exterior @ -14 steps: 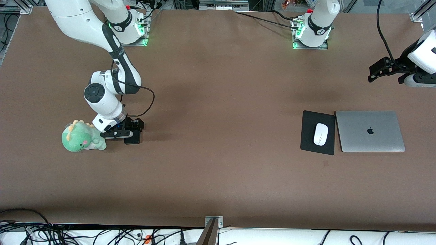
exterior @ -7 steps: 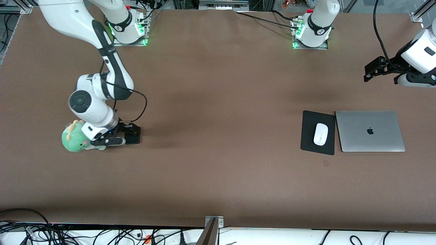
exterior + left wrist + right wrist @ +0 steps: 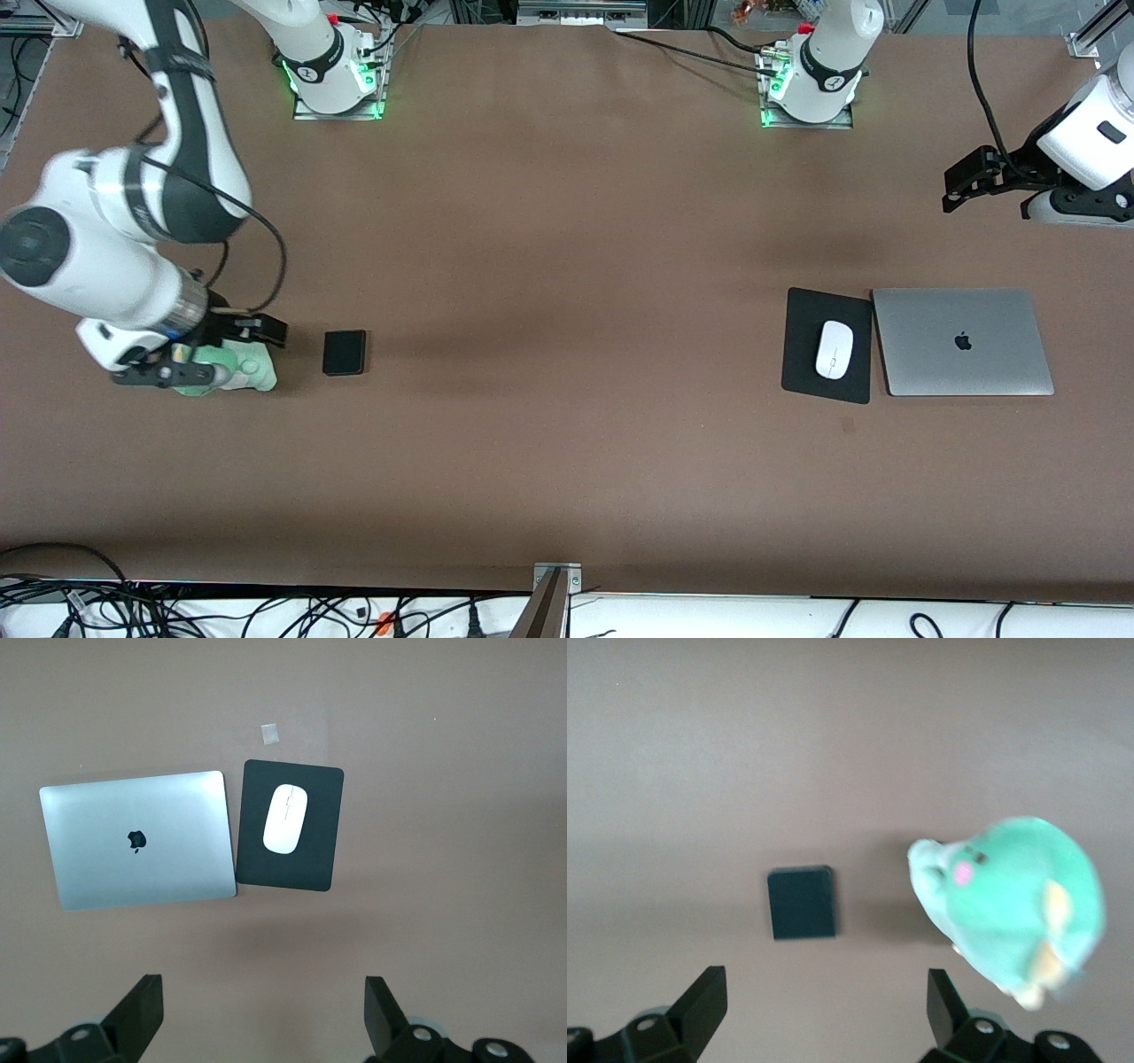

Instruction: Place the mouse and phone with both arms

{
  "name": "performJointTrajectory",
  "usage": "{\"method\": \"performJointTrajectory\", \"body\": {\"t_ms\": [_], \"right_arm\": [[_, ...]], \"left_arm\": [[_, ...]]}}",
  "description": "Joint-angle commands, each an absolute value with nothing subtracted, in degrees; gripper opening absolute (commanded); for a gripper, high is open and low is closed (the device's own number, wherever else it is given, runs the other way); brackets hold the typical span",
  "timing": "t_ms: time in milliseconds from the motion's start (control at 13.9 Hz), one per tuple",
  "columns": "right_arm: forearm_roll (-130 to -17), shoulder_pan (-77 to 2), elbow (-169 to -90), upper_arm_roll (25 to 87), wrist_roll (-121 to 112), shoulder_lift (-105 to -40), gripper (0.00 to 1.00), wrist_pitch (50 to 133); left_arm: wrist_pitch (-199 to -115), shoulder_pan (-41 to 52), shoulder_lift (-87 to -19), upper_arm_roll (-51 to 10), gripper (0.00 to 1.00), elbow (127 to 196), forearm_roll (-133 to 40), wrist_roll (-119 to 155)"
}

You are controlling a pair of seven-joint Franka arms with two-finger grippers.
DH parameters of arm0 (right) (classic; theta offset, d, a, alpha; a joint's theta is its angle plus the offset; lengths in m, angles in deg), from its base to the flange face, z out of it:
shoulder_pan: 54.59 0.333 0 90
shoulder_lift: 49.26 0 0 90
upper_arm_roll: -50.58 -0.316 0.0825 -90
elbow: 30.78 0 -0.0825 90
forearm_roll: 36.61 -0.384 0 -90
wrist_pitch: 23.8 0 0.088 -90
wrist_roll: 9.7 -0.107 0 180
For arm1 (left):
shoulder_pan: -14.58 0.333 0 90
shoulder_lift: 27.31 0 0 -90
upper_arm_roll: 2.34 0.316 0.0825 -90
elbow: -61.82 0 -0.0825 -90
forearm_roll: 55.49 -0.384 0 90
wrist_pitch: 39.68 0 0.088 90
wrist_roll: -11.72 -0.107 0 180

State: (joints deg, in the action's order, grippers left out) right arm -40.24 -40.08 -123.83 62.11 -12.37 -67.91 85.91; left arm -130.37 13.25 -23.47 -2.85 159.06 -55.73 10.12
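Brown table (image 3: 567, 266), laptop (image 3: 963, 341) beside mouse pad (image 3: 802, 354)

Mouse (image 3: 833, 349): small glossy white oval with a thin centre line, lying flat on the black pad (image 3: 802, 354), long axis roughly 12-to-6 in the front view, with the closed silver laptop (image 3: 962, 341) at its 3 o'clock just beside the pad. Phone (image 3: 345, 353): small black rounded-corner slab, nearly square, flat on the bare table toward the right arm's end, apart from everything, with a green plush (image 3: 237, 369) near it at 9 o'clock. Mouse and phone sit well apart, about level with each other in the front view.
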Motion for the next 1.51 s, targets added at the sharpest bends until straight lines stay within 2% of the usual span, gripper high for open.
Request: {"method": "performJointTrajectory", "body": {"t_ms": [0, 144, 431, 646, 1005, 1435], "right_arm": [[-40.9, -40.5, -123.1, 64.9, -8.0, -63.8, 1.00, 80.4], [-40.9, -40.4, -123.1, 66.7, -5.8, -60.1, 1.00, 76.5], [-40.0, -41.2, -123.1, 66.3, -6.6, -53.6, 1.00, 69.6], [-39.7, -47.1, -123.1, 61.5, -6.6, -50.8, 1.00, 66.8], [-39.2, -50.7, -120.7, 59.5, -6.4, -50.8, 1.00, 66.7], [-38.0, -49.6, -118.1, 58.7, -8.3, -51.0, 1.00, 65.2]], "left_arm": [[-129.5, 13.9, -22.6, -3.5, 1.00, 159.2, -56.1, 9.3], [-129.7, 13.9, -22.6, -3.5, 1.00, 159.1, -56.1, 9.3], [-130.0, 13.8, -22.6, -3.7, 1.00, 158.9, -56.2, 9.3], [-130.0, 13.7, -23.3, -3.7, 1.00, 158.1, -56.2, 9.3], [-129.8, 13.6, -23.0, -3.7, 1.00, 158.1, -56.5, 9.5], [-129.6, 14.1, -22.7, -2.9, 1.00, 158.1, -56.5, 9.3]]}}
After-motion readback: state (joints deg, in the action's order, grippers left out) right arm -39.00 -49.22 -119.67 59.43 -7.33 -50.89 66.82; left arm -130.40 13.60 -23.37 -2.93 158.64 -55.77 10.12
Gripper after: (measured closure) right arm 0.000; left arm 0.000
